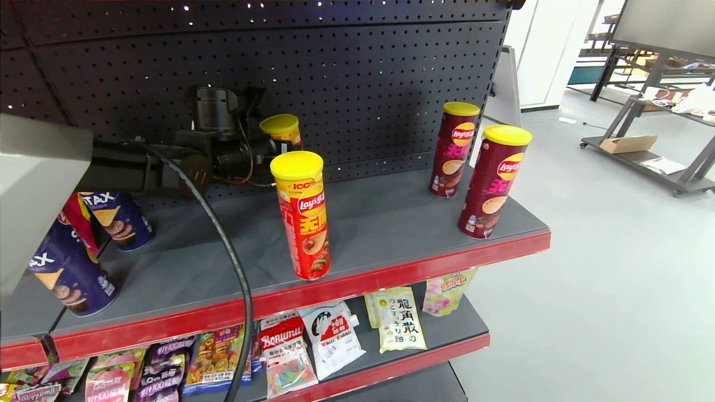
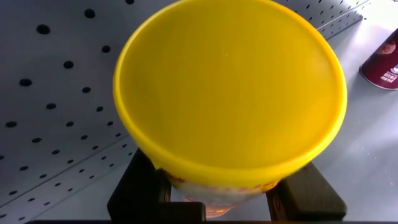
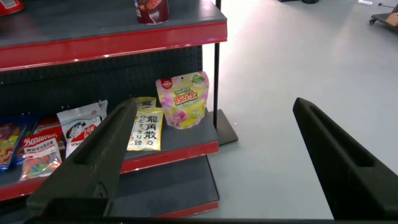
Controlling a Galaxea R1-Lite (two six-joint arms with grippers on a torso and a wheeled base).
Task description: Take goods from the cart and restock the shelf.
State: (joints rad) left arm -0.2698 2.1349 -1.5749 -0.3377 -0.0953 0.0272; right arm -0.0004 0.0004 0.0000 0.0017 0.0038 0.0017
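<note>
At the back edge of the shelf [image 1: 391,218], against the pegboard [image 1: 363,84], the left hand [image 1: 262,149] grips a yellow-lidded chip can [image 2: 230,93] by its body. The right hand [image 3: 214,106] hangs open and empty. The chip can is probably light, stiff but thin-walled, and slick, so squeeze mid-body, gently. Its base is hidden behind the red can [image 1: 304,223].

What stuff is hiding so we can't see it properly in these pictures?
1. Held can: in the head view, its lower part sits behind the red can.
2. Same can, left wrist view: the yellow lid covers its sides.
3. Nearest blue can: head view, partly behind the left arm.
4. Dark red can: right wrist view, cut off by the picture's edge.
</note>
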